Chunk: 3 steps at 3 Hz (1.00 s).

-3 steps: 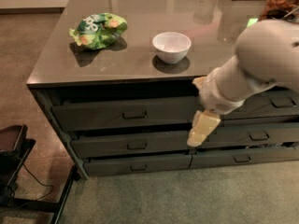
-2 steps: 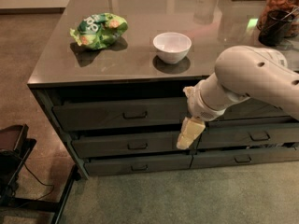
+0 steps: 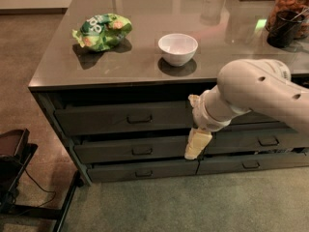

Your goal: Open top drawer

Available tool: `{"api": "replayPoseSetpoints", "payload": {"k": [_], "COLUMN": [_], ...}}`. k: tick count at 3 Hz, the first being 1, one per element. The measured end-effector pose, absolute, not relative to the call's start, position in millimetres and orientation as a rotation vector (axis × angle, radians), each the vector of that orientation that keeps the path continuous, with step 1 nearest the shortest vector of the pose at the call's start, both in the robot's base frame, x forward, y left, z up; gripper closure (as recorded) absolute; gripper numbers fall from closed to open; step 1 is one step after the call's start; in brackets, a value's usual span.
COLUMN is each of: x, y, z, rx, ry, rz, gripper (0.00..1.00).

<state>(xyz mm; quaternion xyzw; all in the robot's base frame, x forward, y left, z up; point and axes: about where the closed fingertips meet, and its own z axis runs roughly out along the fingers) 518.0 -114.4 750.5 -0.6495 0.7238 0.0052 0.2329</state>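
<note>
The top drawer [image 3: 120,120] is the tall dark grey-green front under the counter's left half, with a small dark pull handle [image 3: 140,119] at its middle. It sits close to flush with the cabinet. My gripper [image 3: 198,144] is cream-coloured and points down in front of the drawers. It hangs at the right end of the top drawer, to the right of and below the handle, over the seam between the left and right drawer columns. My white arm [image 3: 256,93] reaches in from the right and hides part of the right-hand drawers.
On the grey counter [image 3: 145,76] lie a green snack bag [image 3: 102,31] and a white bowl [image 3: 177,48]. A jar [image 3: 289,13] stands at the far right. Shallower drawers [image 3: 135,151] sit below, shorter ones [image 3: 260,140] to the right. A black stand [image 3: 12,170] is at lower left.
My arm and gripper have moved down in front of the drawer fronts, still over the seam by the top drawer's right end. The drawer has not visibly moved.
</note>
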Motion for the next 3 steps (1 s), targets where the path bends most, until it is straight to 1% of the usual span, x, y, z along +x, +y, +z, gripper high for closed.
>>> {"api": "replayPoseSetpoints", "payload": {"k": [1, 3], "x": [522.8, 555.9], "y": [-111.4, -94.9], "z": [729.6, 698.7], "rx": [-1.854, -1.939], "ry": [1.922, 1.763], "rz": [-0.052, -0.131], "gripper": [0.00, 0.00]}}
